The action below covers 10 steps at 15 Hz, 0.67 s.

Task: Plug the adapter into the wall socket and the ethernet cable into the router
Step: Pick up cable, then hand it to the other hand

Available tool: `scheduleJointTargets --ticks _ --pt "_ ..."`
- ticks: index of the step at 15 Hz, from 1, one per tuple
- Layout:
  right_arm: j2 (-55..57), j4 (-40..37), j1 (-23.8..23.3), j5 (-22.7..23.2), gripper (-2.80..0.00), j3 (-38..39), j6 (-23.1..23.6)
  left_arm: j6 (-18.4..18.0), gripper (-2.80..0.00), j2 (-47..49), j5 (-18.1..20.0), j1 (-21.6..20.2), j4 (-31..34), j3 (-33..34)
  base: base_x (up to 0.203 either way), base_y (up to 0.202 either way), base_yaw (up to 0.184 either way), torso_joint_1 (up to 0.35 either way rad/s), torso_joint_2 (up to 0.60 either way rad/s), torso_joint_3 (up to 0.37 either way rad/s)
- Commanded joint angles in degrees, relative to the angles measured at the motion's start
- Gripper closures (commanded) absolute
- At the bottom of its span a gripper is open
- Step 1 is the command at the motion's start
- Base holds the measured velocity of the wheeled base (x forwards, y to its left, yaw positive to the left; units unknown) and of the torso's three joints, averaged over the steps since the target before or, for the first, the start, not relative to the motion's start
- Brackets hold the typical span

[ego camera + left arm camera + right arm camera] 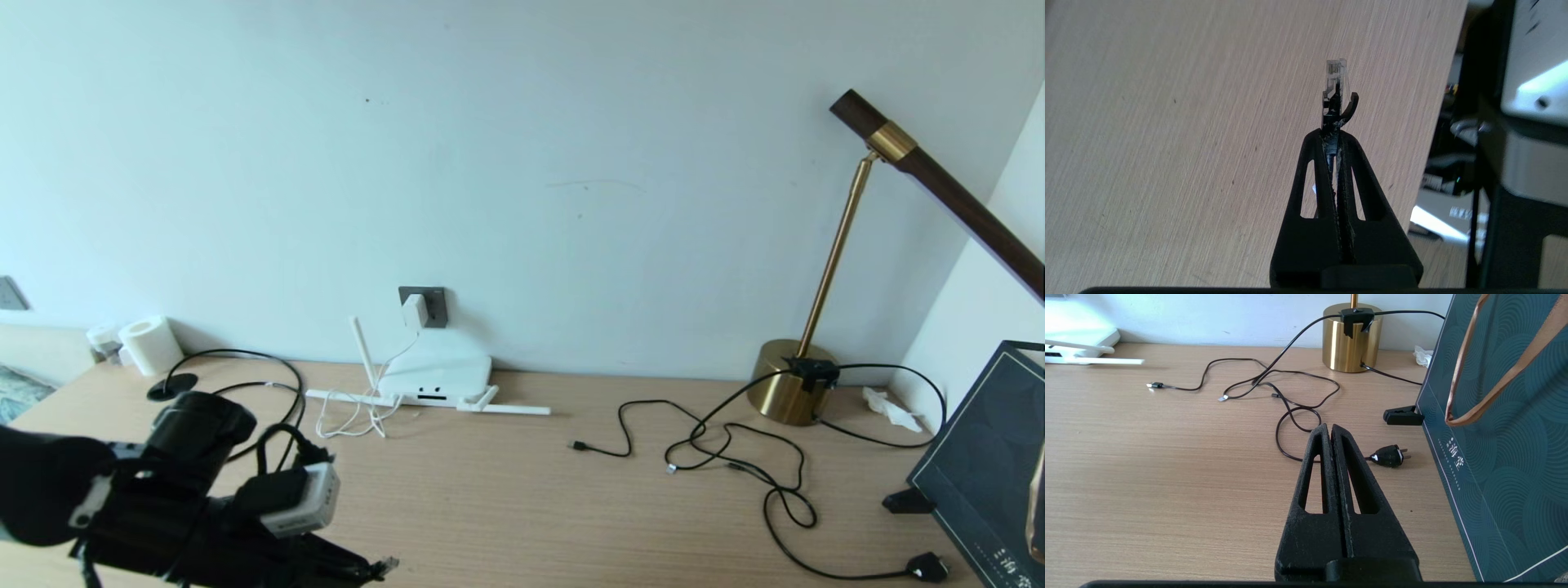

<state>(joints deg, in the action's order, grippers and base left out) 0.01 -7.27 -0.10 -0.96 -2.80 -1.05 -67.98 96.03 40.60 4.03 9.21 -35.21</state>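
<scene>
Between the left end effector (1336,134) fingers, pinched tight, the ethernet cable (1336,87) sticks out connector-first over the table's (506,498) near left edge. Against the wall, the router (437,377) lies below the wall socket (424,305), where the adapter (414,311) sits plugged in. At right, the right end effector (1331,430) hovers with fingers together, holding nothing.

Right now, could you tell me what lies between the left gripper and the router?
In the head view, mostly bare desk separates the left gripper, shut on the ethernet cable, from the router; the adapter's thin white cord loops before it.
</scene>
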Motion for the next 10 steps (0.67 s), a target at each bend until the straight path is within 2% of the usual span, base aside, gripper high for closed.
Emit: scheduleJointTargets --ticks 1,6,8,10 --pt "0.0 0.0 0.0 0.0 0.0 0.0 0.0 1.8 0.0 -5.0 3.6 -0.4 1.2 -1.6 0.0 0.0 0.0 0.0 0.0 0.0" --pt "0.0 0.1 0.0 -1.4 0.0 -0.2 -1.1 2.4 0.0 -5.7 3.8 -0.3 1.2 -2.7 0.0 0.0 0.0 0.0 0.0 0.0" --pt "1.6 -0.2 0.0 -2.1 0.0 -7.2 -3.2 2.9 0.0 -5.7 3.8 -0.4 1.6 -6.4 0.0 0.0 0.0 0.0 0.0 0.0" --pt "10.0 -0.7 0.1 -1.7 0.0 -15.2 -5.7 4.8 0.0 -3.0 3.8 -0.5 1.8 -12.3 0.0 0.0 0.0 0.0 0.0 0.0"
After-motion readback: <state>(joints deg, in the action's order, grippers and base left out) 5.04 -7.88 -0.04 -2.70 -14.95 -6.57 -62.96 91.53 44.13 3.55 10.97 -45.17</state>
